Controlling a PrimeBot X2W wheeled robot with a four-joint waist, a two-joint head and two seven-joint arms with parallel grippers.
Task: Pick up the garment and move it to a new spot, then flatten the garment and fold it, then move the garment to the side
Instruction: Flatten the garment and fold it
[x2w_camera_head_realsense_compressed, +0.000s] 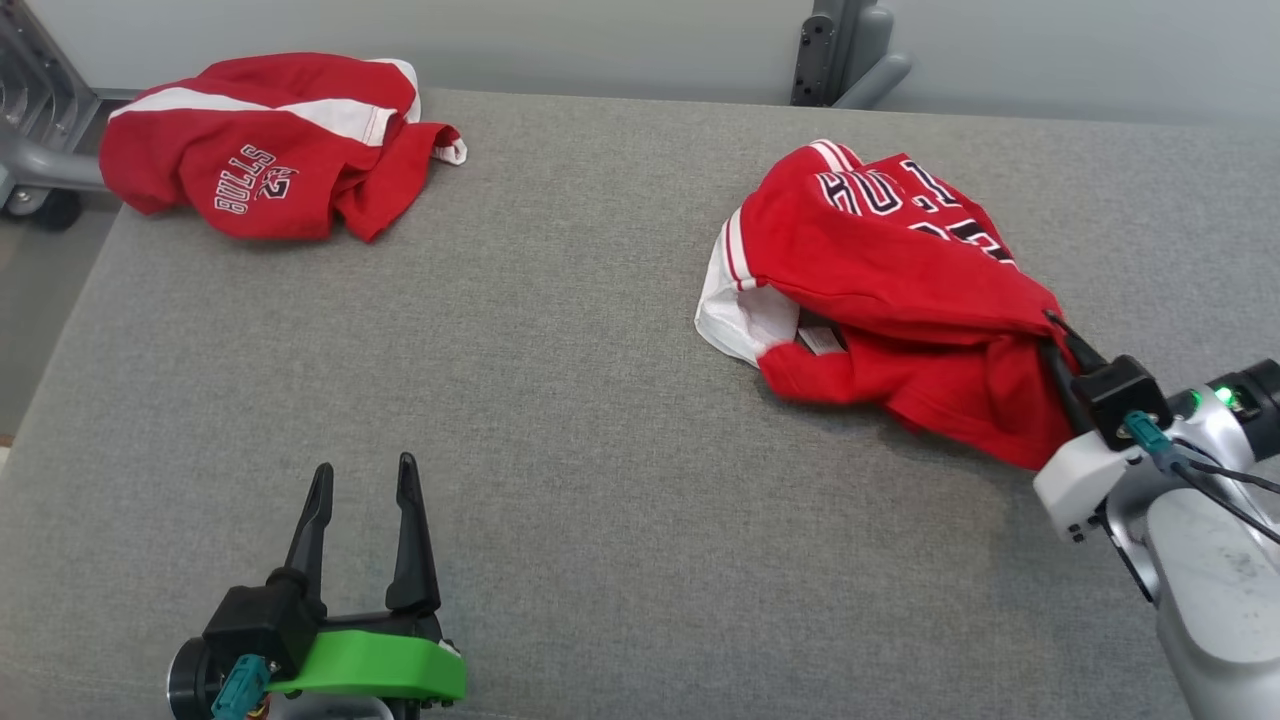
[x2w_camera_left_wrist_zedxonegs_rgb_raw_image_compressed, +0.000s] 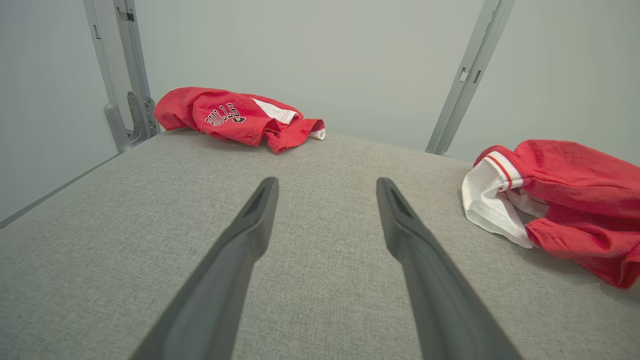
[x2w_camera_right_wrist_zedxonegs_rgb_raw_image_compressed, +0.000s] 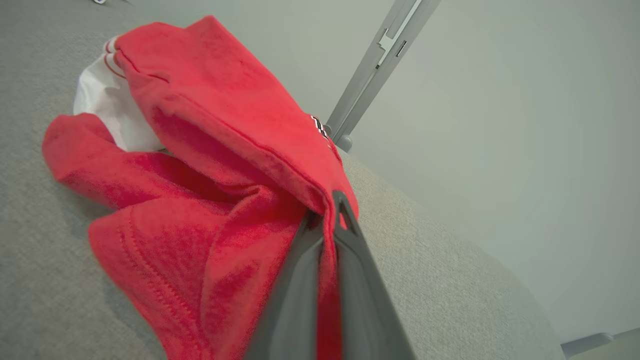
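Note:
A crumpled red garment (x2w_camera_head_realsense_compressed: 880, 290) with white trim and black lettering lies at the right of the grey table (x2w_camera_head_realsense_compressed: 560, 400). My right gripper (x2w_camera_head_realsense_compressed: 1052, 325) is shut on its near right edge, and in the right wrist view the red cloth (x2w_camera_right_wrist_zedxonegs_rgb_raw_image_compressed: 210, 200) is pinched between the two dark fingers (x2w_camera_right_wrist_zedxonegs_rgb_raw_image_compressed: 350, 260) and pulled up off the table. My left gripper (x2w_camera_head_realsense_compressed: 365, 480) stands open at the lower left with nothing between its fingers. In the left wrist view the garment (x2w_camera_left_wrist_zedxonegs_rgb_raw_image_compressed: 565, 200) lies to the right of the open left gripper (x2w_camera_left_wrist_zedxonegs_rgb_raw_image_compressed: 325, 187).
A second red garment (x2w_camera_head_realsense_compressed: 270, 140) with white stripes lies bunched at the table's far left corner, also visible in the left wrist view (x2w_camera_left_wrist_zedxonegs_rgb_raw_image_compressed: 235, 117). Grey metal frame posts (x2w_camera_head_realsense_compressed: 840, 50) stand behind the table's far edge.

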